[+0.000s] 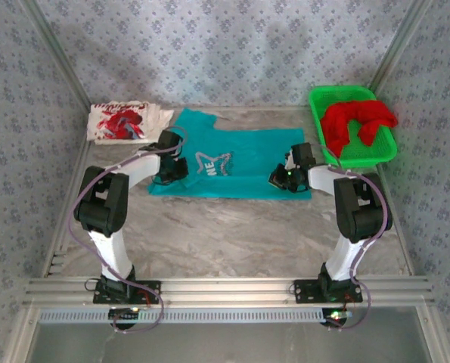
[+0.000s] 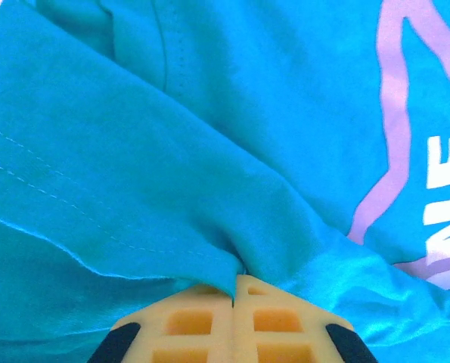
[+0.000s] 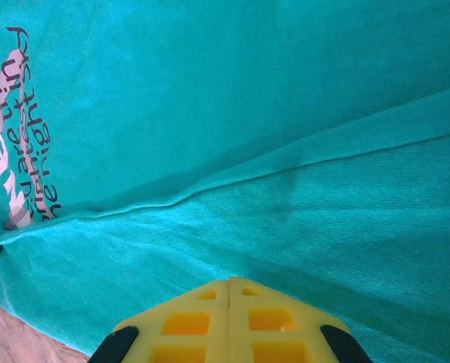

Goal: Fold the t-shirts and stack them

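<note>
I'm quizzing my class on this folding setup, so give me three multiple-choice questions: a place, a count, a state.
1. Where is the red t-shirt? A in the green basket; B flat on the table; C draped over an arm.
2. How many t-shirts are in sight? A two; B three; C five.
3. How is the left hand? A wide open; B shut on the teal t-shirt; C shut on the basket rim.
Answers: 1 A, it lies heaped in the basket. 2 B, red, teal, and the white t-shirt at far left. 3 B, cloth bunches between its closed fingers.
</note>
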### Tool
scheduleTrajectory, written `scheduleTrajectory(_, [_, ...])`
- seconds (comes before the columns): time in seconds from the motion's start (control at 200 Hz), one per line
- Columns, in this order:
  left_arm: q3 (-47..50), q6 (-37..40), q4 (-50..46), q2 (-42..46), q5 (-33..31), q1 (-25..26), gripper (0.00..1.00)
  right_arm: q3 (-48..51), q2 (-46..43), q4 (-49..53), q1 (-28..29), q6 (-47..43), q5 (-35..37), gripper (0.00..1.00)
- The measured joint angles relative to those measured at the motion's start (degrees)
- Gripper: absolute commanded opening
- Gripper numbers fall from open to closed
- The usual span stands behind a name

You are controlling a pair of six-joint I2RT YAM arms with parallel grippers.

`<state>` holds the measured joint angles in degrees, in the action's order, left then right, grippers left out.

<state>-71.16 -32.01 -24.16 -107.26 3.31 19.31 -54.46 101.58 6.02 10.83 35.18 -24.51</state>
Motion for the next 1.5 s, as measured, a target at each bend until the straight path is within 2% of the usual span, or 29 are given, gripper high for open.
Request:
scheduleTrajectory(0.285, [-4.4, 0.7, -1.6, -0.2, -0.5, 0.6, 0.0, 0.0, 0.0, -0.1, 0.0, 0.0, 0.0, 0.0])
scheduleTrajectory(0.42, [-9.6, 1.4, -2.3, -3.1, -1.1, 0.7, 0.0, 0.3, 0.0, -0.3, 0.0, 0.0, -0.3, 0.0])
scheduleTrajectory(0.475, [-12.0, 1.7, -2.5, -5.0, -1.2, 0.8, 0.07, 0.3, 0.0, -0.3, 0.0, 0.0, -0.4, 0.0])
scheduleTrajectory(0.55, [-15.3, 2.2, -3.2, -7.6, -1.3, 1.0, 0.08, 0.3, 0.0, -0.3, -0.1, 0.0, -0.4, 0.0])
scheduleTrajectory(0.605, [-18.2, 3.0, -4.0, -9.6, -1.4, 1.4, 0.17, 0.3, 0.0, -0.3, -0.1, 0.0, -0.4, 0.0])
scheduleTrajectory(0.67, [-22.1, 3.6, -5.2, -12.0, -1.5, 1.9, 0.12, 0.3, 0.0, -0.3, -0.1, 0.0, -0.4, 0.0])
scheduleTrajectory(0.725, [-25.8, 4.4, -6.0, -14.0, -1.5, 2.3, 0.12, 0.4, 0.0, -0.3, -0.1, 0.0, -0.4, 0.0])
scheduleTrajectory(0.794, [-30.2, 5.0, -6.5, -15.8, -1.8, 2.7, 0.28, 0.4, 0.0, -0.3, -0.1, 0.0, -0.4, 0.0])
scheduleTrajectory(0.884, [-35.3, 6.1, -7.5, -17.0, -1.9, 3.1, 0.25, 0.4, 0.0, -0.3, -0.1, 0.0, -0.4, 0.0])
scheduleTrajectory(0.994, [-37.4, 7.0, -7.1, -16.0, -2.2, 3.6, 0.26, 0.4, 0.0, -0.2, -0.1, 0.0, -0.4, 0.0])
scheduleTrajectory(1.074, [-33.2, 6.8, -4.8, -12.0, -2.5, 3.7, 0.26, 0.4, 0.0, 0.0, -0.1, -0.1, -0.4, 0.0])
scheduleTrajectory(1.339, [0.7, 2.3, 3.7, 13.2, -5.6, 3.5, 0.22, -0.2, -3.4, 5.2, 0.4, -2.5, 0.7, 0.0])
scheduleTrajectory(1.504, [13.1, 0.9, 6.8, 17.2, -5.6, -0.5, 0.2, -0.3, -7.7, 7.2, 1.0, -3.3, 2.3, 0.0])
